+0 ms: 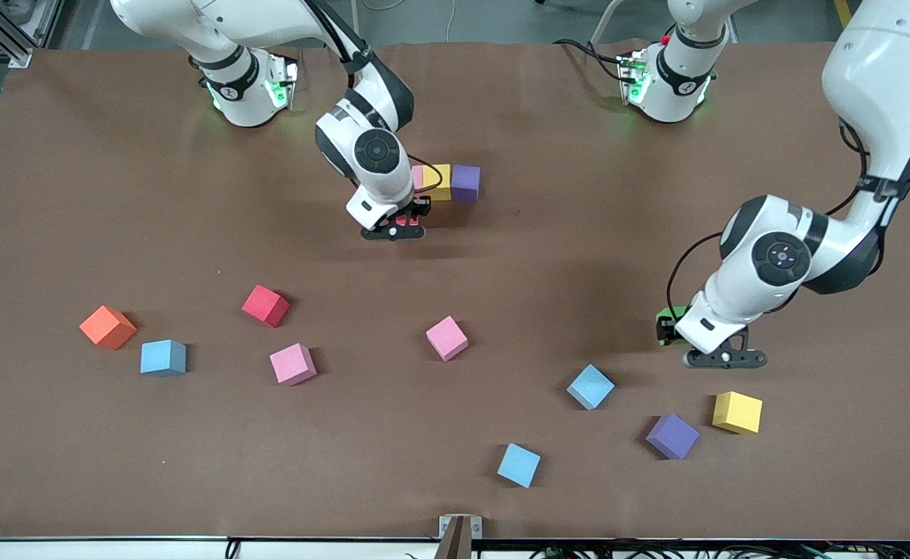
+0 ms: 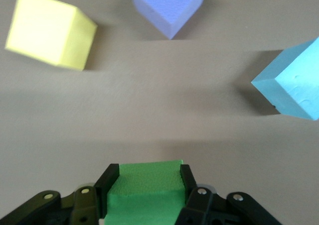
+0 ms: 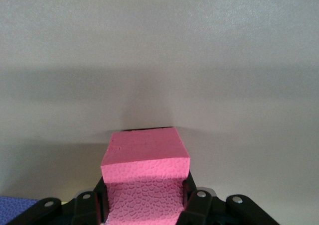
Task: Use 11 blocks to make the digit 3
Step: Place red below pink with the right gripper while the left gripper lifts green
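Observation:
A short row of a pink block [image 1: 418, 175], a yellow block [image 1: 439, 180] and a purple block [image 1: 466, 182] lies near the robots' bases. My right gripper [image 1: 401, 227] is low beside the pink end of that row, shut on a red block [image 3: 144, 150]. My left gripper [image 1: 666, 331] is raised near the left arm's end of the table, shut on a green block [image 2: 144, 185]. In the left wrist view the gripper [image 2: 148, 173] faces a yellow block [image 2: 50, 28], a purple block [image 2: 169, 6] and a blue block [image 2: 294, 80].
Loose blocks lie nearer the front camera: red [image 1: 265, 305], pink [image 1: 293, 364], pink [image 1: 446, 338], blue [image 1: 163, 358], blue [image 1: 590, 386], blue [image 1: 519, 464], purple [image 1: 672, 435], yellow [image 1: 737, 411]. An orange cube [image 1: 108, 327] sits toward the right arm's end.

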You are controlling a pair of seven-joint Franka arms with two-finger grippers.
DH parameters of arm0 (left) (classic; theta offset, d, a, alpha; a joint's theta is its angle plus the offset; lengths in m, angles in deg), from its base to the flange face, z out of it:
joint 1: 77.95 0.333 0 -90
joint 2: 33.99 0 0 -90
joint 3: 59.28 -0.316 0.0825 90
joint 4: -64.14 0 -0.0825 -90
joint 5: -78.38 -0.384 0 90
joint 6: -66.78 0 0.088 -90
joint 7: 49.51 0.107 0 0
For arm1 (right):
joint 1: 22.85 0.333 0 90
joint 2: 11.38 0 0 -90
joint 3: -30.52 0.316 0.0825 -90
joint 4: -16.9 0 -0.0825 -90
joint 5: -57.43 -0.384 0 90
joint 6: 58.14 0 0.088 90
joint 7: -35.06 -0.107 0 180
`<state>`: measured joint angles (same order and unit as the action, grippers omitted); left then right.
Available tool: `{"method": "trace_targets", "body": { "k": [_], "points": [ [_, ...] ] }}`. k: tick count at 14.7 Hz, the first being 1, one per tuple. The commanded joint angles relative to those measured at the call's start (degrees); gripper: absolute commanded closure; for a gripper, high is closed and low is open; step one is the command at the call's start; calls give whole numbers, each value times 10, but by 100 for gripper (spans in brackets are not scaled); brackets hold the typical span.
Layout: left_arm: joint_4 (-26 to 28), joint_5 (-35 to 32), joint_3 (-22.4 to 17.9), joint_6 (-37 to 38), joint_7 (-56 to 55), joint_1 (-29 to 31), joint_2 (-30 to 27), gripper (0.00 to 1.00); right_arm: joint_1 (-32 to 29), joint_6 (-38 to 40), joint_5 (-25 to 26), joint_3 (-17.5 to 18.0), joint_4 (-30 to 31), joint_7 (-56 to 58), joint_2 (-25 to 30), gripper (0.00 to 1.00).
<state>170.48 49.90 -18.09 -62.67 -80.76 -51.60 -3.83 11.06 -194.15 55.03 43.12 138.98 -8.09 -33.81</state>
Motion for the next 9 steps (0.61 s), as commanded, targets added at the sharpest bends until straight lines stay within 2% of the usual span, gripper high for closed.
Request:
{"method": "trace_targets", "body": {
  "k": [1, 5, 9],
  "points": [
    [11, 41, -1, 45, -79, -4, -48, 86, 12, -2, 7, -3, 15, -28, 17, 100],
    [5, 48, 34, 49, -322, -3, -50, 92, 15, -1, 7, -3, 14, -29, 14, 100],
    [4, 49, 52, 59, -514, -5, -48, 97, 19, -4, 7, -3, 14, -30, 10, 100]
  ]
}}
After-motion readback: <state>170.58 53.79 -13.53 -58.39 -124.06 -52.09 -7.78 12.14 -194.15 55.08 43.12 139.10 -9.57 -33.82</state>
